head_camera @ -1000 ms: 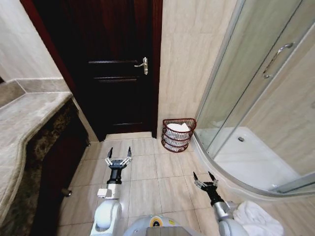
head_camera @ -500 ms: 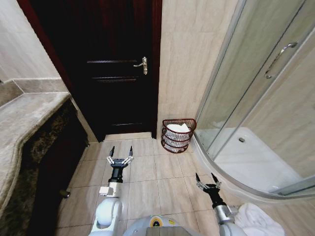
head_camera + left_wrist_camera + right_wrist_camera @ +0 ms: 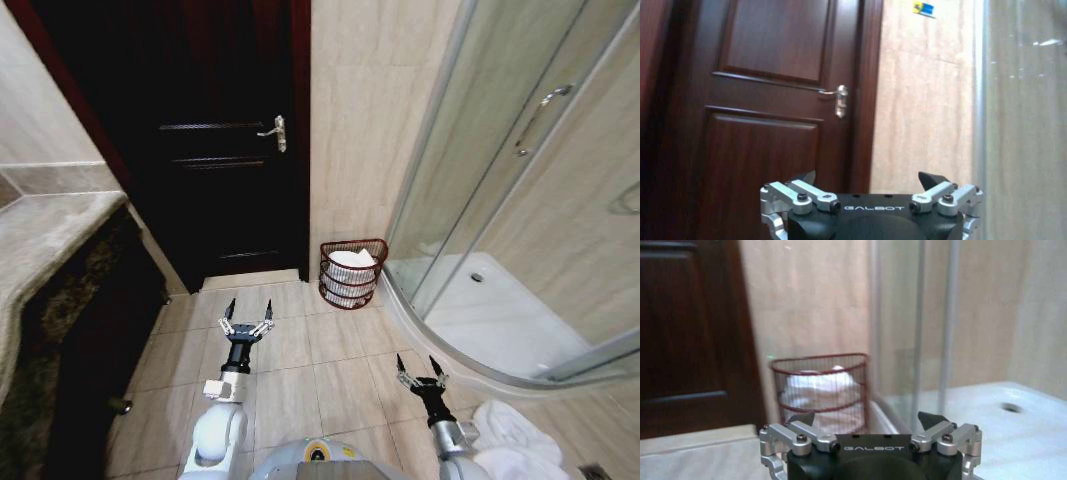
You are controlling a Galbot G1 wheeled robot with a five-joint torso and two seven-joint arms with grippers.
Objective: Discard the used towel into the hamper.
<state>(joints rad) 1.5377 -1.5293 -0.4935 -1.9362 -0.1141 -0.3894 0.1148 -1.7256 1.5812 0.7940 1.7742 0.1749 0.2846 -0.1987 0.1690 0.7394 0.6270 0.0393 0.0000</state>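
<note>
Both the left gripper (image 3: 247,322) and the right gripper (image 3: 421,374) hang open and empty. A white towel (image 3: 515,440) lies on the floor beside the right arm, and the hamper (image 3: 352,273) stands well apart in the corner. The right gripper should, I think, reach low and pinch a thick fold.

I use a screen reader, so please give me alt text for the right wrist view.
The right tool, open and holding nothing, faces a reddish wire hamper with white cloth inside, standing against a beige wall. A dark door is on one side, a glass shower on the other.
</note>
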